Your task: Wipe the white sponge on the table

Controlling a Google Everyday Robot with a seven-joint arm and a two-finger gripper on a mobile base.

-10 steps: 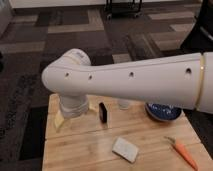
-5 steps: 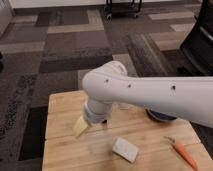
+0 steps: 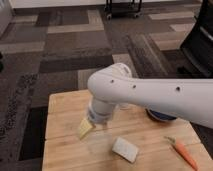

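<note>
White sponge [image 3: 125, 149] lies flat on table [image 3: 62, 106], front-centre, just right of the gripper [image 3: 98, 122] (raised, under the arm's wrist, aperture cannot be told); judged light, soft, compressible, non-fragile, so pinch across the short sides.

Off-white sponge [image 3: 125, 149], flat rect pad, on pale wood table [image 3: 62, 152] nr front edge, claw [image 3: 98, 129] near, upper-left

White robot arm [image 3: 150, 95] stretching over light wooden table [image 3: 62, 102], gripper [image 3: 96, 120] raised at its end just beside pale yellow wedge [image 3: 84, 129], white sponge [image 3: 125, 149] lying apart nearer front, carrot [image 3: 182, 153] right, blue bowl [image 3: 161, 116] behind.
</note>
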